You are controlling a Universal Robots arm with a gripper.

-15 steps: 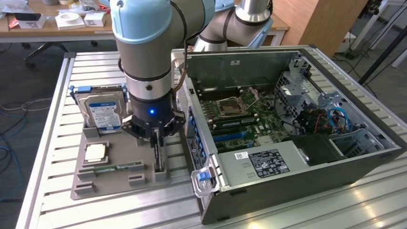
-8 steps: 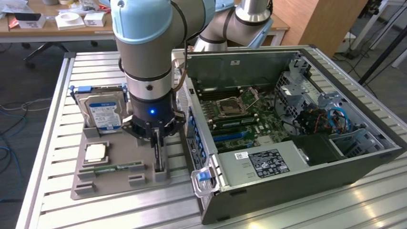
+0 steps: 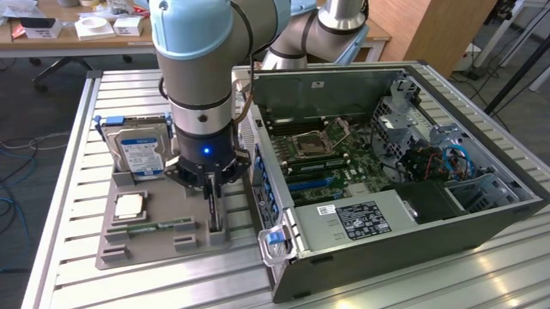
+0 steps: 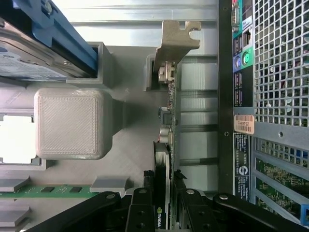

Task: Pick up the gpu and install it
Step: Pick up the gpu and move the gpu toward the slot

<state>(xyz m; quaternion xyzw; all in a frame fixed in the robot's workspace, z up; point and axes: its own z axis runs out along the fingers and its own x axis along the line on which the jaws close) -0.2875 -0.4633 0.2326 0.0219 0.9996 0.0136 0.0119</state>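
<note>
A slatted metal table (image 3: 77, 193) is seen under everything, w/ the open computer case (image 3: 387, 270) set just beside the gripper (image 3: 213, 183) on the exterior view's right, its back panel w/ ports facing the gripper. The robot arm (image 3: 202, 58) is held upright directly above the gripper. A grey tray (image 3: 159, 248) is placed below the gripper and is spread out from it toward the exterior view's left. A hard drive (image 3: 140, 154) w/ blue label is stood in a tray slot, near the gripper on that left side. The graphics card (image 3: 215, 215) is stood on edge in its tray slot right under the gripper, its metal bracket (image 4: 179, 36) at the end away from the fingers (image 4: 142, 208). The fingers are clamped on both faces of the card, no gap seen. A processor chip (image 3: 129, 206) is laid flat and a green memory stick (image 3: 159, 226) is stood on edge in the tray, near the gripper, on the exterior view's left.
</note>
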